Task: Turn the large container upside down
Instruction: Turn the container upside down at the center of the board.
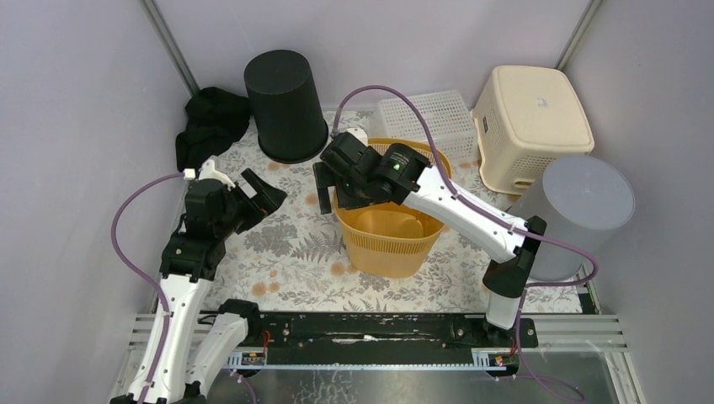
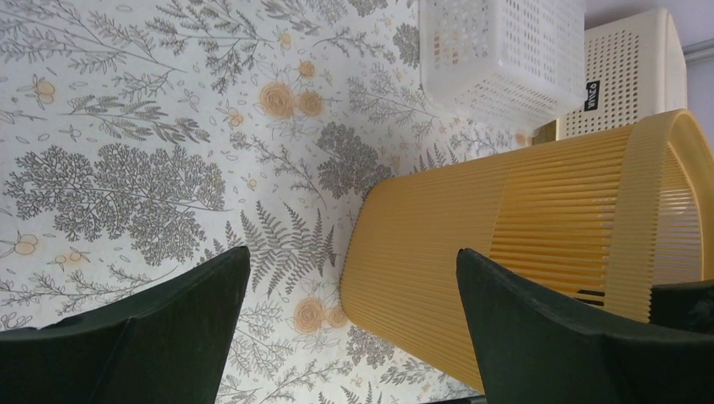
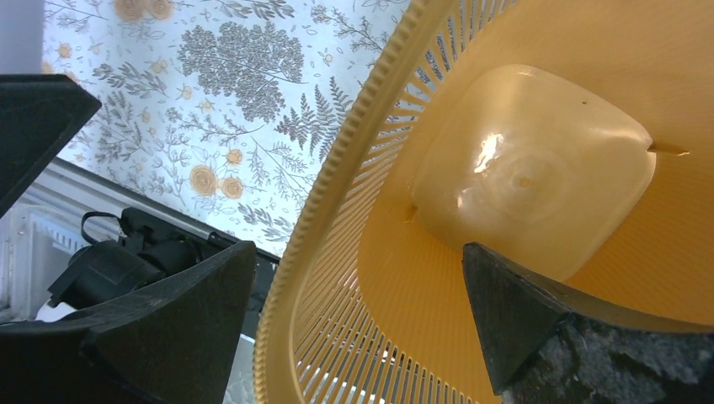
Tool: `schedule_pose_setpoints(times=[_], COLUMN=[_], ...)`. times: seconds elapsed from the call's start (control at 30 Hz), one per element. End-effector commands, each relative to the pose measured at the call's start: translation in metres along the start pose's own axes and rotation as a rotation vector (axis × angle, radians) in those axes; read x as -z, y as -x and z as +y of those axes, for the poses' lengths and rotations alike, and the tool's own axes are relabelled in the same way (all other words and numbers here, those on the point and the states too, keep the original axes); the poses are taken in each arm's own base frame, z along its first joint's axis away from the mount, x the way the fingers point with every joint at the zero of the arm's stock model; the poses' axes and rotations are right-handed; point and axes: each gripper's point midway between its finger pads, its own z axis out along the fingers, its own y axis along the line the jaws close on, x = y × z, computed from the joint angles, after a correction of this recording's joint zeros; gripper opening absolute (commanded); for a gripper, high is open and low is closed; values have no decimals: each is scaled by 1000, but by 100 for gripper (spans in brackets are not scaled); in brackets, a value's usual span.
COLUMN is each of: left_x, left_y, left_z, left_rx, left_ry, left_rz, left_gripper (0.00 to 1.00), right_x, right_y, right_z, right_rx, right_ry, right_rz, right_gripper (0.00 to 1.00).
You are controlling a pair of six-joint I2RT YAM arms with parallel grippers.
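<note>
The yellow basket [image 1: 387, 244] stood upright, mouth up, in the middle of the flowered counter [image 1: 286, 252]; the right gripper [image 1: 335, 195] had its jaws wide open across the basket's far-left rim, one finger inside and one outside; the left gripper [image 1: 248, 183] hovered left of the basket, jaws wide open too, holding nothing; a black bin [image 1: 285, 105] stood upturned at the far left.

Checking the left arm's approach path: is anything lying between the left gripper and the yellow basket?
Yes: the right gripper's outer finger sits between the left gripper and the yellow basket, clearest in the top view.
</note>
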Motion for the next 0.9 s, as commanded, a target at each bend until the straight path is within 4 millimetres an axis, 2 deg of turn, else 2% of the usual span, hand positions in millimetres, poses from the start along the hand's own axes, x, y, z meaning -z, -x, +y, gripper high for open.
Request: schedule_pose_setpoints(times=[0.0,0.13,0.23,0.27,0.43,0.73,0.87], left_x=[-2,1,1,2,0,-7,-7], left_y=[-3,-3,-3,-3,-4,-5,-4], left_z=[-8,-9,-11,-11,-10,-12,-13], left_rx=[-17,-17,-19,-21,-24,-20,-20], left_ry=[-52,-61,-67,-69,-68,-81,-83], left_rz=[10,8,7,8,14,24,25], left_gripper=[100,100,100,100,100,100,100], right_x=[-3,-16,-21,-22,-15,3,13], right_y=[15,20,18,16,8,-19,-29], right_z=[-8,-12,-13,-13,-20,-42,-50], right_rx=[-39,-50,-52,-51,-47,4,54], right_ry=[-39,-55,-66,-65,-70,-103,-152], right_rz=[-30,-4,21,27,45,108,117], right_gripper=[99,100,94,89,68,49,47])
